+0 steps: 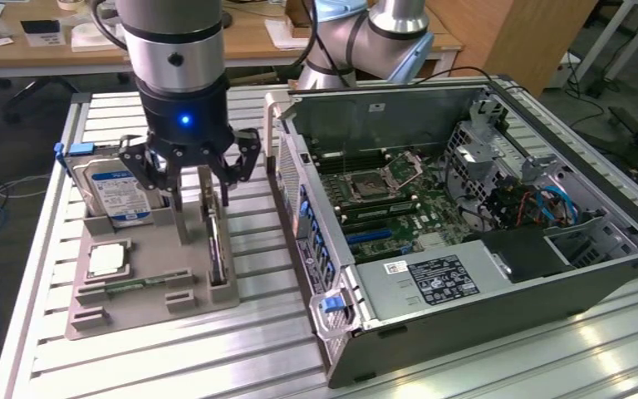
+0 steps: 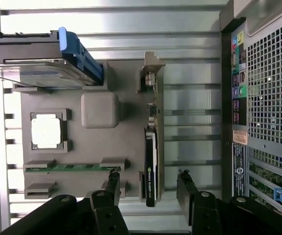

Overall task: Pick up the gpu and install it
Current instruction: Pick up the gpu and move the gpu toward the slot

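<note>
A robot arm's gripper (image 1: 195, 198) hangs over a grey holder tray (image 1: 159, 249) on a slotted aluminium bench (image 1: 186, 357). Its jaws are spread wide and hold nothing.

The gpu (image 1: 218, 245) stands on its long edge in a slot along the tray edge nearest the computer case (image 1: 463, 332). Its metal bracket is at the tray end where the hard drive (image 1: 117, 193) stands. Set upright like this, the thin card offers both flat faces to a pinch from above.

In the wrist view the two black fingers (image 2: 112, 188) sit one on each side of the card, with a gap on both sides. The gripper looks lined up across the card's thickness and is not touching it.

The hard drive stands upright at the tray's far corner, away from the case. A CPU chip (image 1: 109, 260) lies flat in a square pocket, and a memory stick (image 1: 130, 285) sits on edge nearer the tray's front edge. The memory stick's end is close to the card, so the inner finger has little room.

A strip of bare bench separates the tray edge from the case wall, so the outer finger has more room. The case lies on its side with its open face up, exposing the motherboard (image 1: 391, 195) from above.
</note>
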You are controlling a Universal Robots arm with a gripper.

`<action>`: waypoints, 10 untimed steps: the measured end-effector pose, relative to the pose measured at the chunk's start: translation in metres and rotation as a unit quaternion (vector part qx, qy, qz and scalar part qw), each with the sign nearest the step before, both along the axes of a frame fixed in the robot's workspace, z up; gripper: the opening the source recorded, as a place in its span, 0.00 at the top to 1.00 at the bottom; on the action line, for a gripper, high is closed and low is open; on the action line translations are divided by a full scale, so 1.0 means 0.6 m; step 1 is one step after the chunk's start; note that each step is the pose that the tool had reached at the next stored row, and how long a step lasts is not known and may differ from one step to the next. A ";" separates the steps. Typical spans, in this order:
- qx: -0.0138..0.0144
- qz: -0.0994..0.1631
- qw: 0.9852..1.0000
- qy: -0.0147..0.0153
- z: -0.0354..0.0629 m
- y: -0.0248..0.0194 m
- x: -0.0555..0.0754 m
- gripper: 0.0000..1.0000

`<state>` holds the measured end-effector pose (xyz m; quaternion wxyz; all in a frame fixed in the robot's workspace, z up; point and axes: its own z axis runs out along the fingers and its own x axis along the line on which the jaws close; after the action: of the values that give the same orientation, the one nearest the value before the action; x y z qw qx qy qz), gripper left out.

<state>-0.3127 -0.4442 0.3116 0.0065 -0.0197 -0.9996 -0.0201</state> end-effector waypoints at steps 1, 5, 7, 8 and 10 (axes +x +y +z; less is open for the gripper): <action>0.000 0.000 1.000 0.000 -0.003 -0.0001 0.000 0.41; 0.000 0.003 1.000 0.002 -0.010 -0.0013 0.005 0.41; 0.000 0.007 1.000 0.002 -0.014 -0.0016 0.007 0.41; 0.000 0.010 1.000 0.003 -0.016 -0.0016 0.007 0.41; 0.000 0.014 1.000 0.003 -0.020 -0.0021 0.007 0.41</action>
<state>-0.3084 -0.4454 0.2997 0.0098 -0.0058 -0.9997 -0.0198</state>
